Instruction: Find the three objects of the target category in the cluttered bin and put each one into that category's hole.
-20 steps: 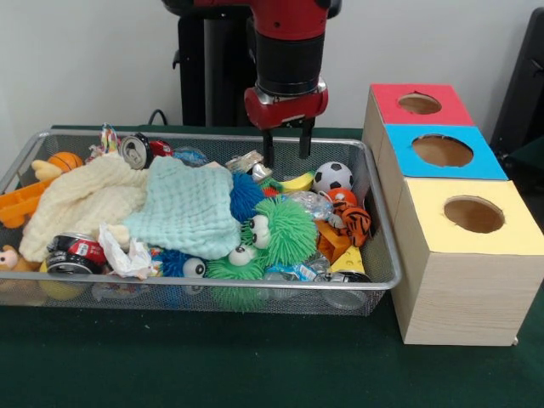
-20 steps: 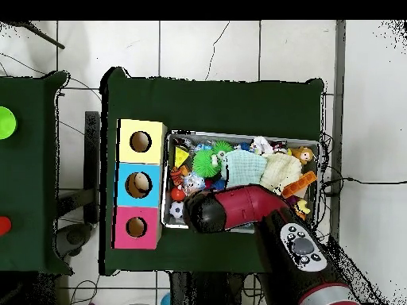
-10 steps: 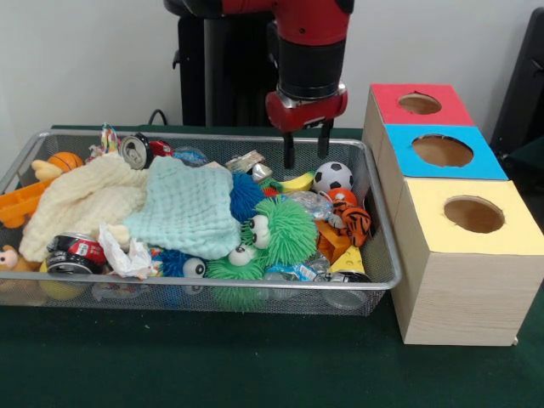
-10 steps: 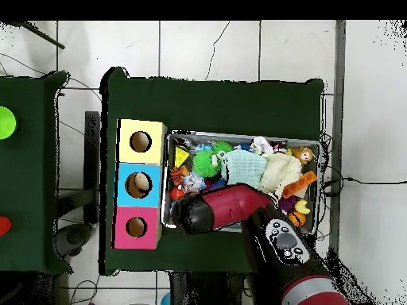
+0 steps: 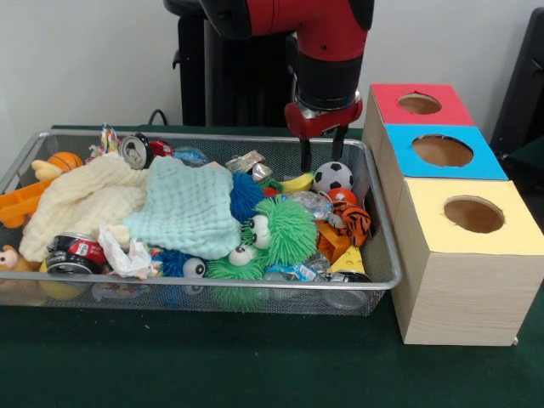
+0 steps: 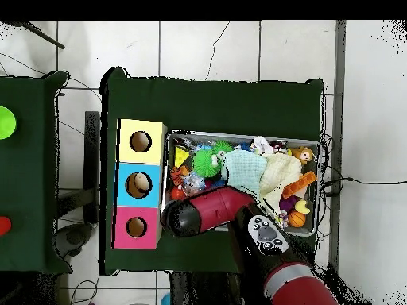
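Note:
My gripper point(image 5: 321, 158) hangs open and empty over the far right corner of the wire mesh bin point(image 5: 204, 281), just behind and above a black-and-white soccer ball point(image 5: 332, 177). A yellow banana toy point(image 5: 297, 182) lies just left of the ball. Right of the bin stand three wooden boxes with round holes in their tops: red point(image 5: 418, 104), blue point(image 5: 442, 151) and yellow point(image 5: 473, 215). In the overhead view the red arm point(image 6: 215, 210) covers the gripper and the bin's corner next to the red box point(image 6: 136, 227).
The bin is heaped with a teal cloth point(image 5: 187, 208), a cream cloth point(image 5: 85, 204), green fuzzy toys point(image 5: 276, 229), a tiger toy point(image 5: 353, 223), crushed cans point(image 5: 136, 150), a small basketball point(image 5: 65, 161) and several other bits.
The arm has swung from over the bin's far middle toward the boxes, still open and empty. Nothing in the bin has shifted.

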You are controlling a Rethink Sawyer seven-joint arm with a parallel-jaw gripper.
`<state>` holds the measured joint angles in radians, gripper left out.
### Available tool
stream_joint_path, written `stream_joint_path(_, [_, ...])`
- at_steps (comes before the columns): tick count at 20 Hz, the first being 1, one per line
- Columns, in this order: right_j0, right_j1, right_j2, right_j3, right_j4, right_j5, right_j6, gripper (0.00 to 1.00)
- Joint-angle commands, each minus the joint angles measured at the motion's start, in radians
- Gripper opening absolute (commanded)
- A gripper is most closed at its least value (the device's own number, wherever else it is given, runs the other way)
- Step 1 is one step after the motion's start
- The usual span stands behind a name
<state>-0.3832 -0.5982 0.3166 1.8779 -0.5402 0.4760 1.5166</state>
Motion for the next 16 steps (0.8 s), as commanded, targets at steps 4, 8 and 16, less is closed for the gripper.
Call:
stream_joint_path(4, [-0.023,0.075,-0.037,-0.084,-0.032,-0.131,0.117,1.0])
stream_joint_path(8, [-0.036,0.068,-0.03,-0.078,-0.025,-0.13,0.092,1.0])
stream_joint_path(16, [-0.056,0.045,-0.015,-0.076,-0.009,-0.09,0.068,1.0])
